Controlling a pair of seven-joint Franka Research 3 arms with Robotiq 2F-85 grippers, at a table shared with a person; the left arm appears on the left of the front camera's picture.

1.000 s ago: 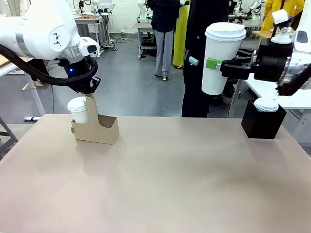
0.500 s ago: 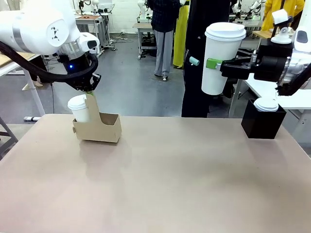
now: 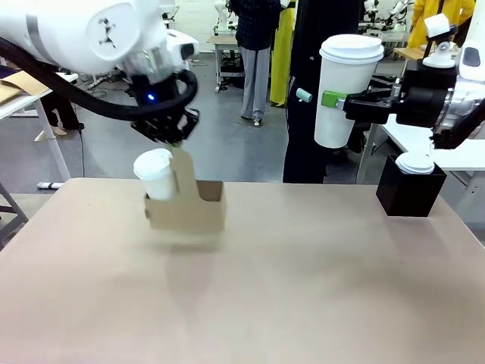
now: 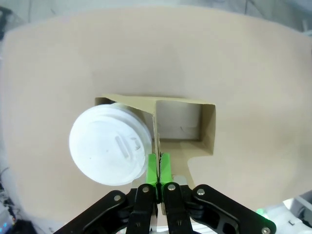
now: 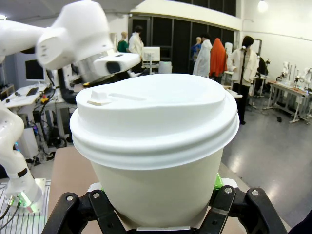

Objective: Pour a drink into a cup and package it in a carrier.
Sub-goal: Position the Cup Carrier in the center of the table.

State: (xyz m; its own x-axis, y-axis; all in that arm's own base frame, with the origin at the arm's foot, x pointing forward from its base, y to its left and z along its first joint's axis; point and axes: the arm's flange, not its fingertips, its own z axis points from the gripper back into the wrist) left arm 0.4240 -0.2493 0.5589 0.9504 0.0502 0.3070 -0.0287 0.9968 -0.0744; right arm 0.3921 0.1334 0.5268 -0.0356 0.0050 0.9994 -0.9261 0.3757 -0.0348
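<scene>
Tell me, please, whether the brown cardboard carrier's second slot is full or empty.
Empty: beside the lidded white paper cup, the other slot of the brown cardboard carrier shows bare floor.

There are three tall white paper cups with lids: one cup (image 3: 158,176) beside the fingers of the left gripper (image 4: 159,163), one cup (image 3: 345,83) between the fingers of the right gripper (image 3: 337,98), and one cup (image 3: 415,162) away from both. One brown cardboard carrier (image 3: 198,214). One black box (image 3: 405,196).
</scene>
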